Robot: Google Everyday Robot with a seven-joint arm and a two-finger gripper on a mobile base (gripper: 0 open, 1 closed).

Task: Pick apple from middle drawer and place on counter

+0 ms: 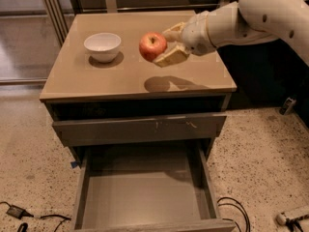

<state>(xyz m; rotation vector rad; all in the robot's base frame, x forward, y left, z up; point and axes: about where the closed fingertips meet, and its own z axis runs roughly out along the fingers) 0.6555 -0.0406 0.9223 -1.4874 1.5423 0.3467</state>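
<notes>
My gripper [166, 45] is shut on the red apple [152, 45] and holds it in the air above the middle of the tan counter [87, 83]. The apple's shadow falls on the counter just below it. The white arm reaches in from the upper right. The middle drawer [140, 197] stands pulled out at the bottom, its flat floor bare.
A white bowl [102, 46] sits on the counter's left part, to the left of the apple. A shut grey drawer front [140, 128] with pale scratches lies under the counter. Cables [234, 209] lie on the speckled floor at both lower corners.
</notes>
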